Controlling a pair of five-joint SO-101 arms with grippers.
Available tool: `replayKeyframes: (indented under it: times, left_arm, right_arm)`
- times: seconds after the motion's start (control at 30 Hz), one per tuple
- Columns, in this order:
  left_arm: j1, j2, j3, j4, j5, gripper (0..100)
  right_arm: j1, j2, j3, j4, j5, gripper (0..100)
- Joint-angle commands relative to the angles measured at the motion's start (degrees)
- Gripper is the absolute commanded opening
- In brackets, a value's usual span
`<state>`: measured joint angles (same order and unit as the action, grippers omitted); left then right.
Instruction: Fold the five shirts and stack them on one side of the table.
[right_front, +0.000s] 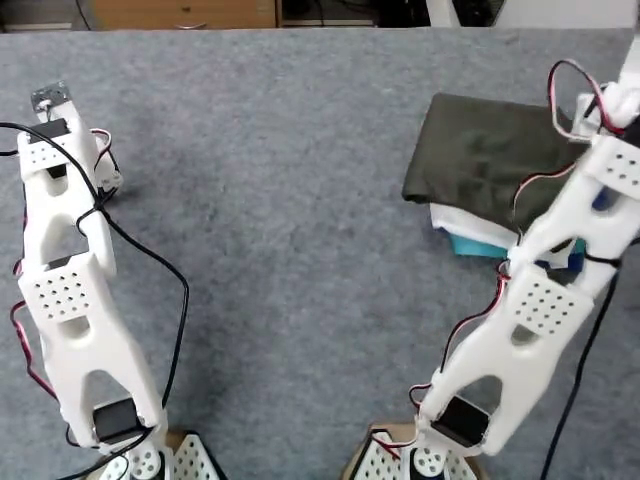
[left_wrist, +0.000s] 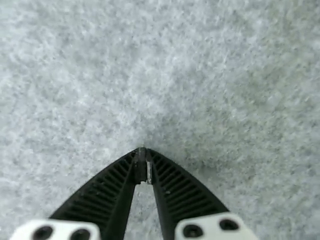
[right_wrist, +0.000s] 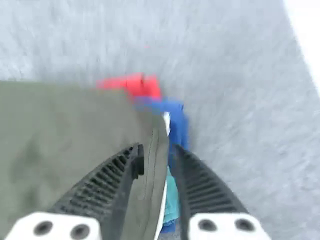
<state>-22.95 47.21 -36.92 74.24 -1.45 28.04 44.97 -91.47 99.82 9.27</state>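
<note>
A stack of folded shirts lies at the table's right side, with a dark olive shirt (right_front: 490, 155) on top. White (right_front: 468, 224) and teal (right_front: 478, 245) layers peek out under it. In the right wrist view the olive shirt (right_wrist: 65, 135) has red (right_wrist: 132, 84), blue (right_wrist: 172, 115) and teal (right_wrist: 170, 200) cloth showing beneath its edge. My right gripper (right_wrist: 156, 152) is open a little, one finger over the olive shirt, the other beside the stack's edge. My left gripper (left_wrist: 142, 156) is shut and empty just above bare grey mat at the far left.
Grey felt mat (right_front: 280, 200) covers the table. The left arm (right_front: 65, 280) stretches along the left edge and the right arm (right_front: 540, 300) leans over the stack's near right corner. Wooden furniture (right_front: 180, 12) stands beyond the far edge.
</note>
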Motion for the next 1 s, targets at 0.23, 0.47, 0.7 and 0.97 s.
replayKeyframes:
  times: [0.23,0.47,0.7,0.97]
  left_arm:
    - [4.57,-14.37,-3.08,17.23,0.18,2]
    - [5.36,-31.96,25.49,11.78,-1.32,2]
    - [6.86,-66.51,83.43,-22.15,-7.82,2]
    - [6.95,-91.21,106.9,-32.09,-6.24,2]
  right_arm:
    - [-10.33,-25.45,-1.19,2.64,-1.85,1.1]
    - [-16.84,-38.2,9.71,2.64,-12.04,0.2]
    - [-27.56,-53.67,41.19,2.46,-20.31,0.2]
    - [-39.96,-72.75,86.2,-7.21,-18.11,0.2]
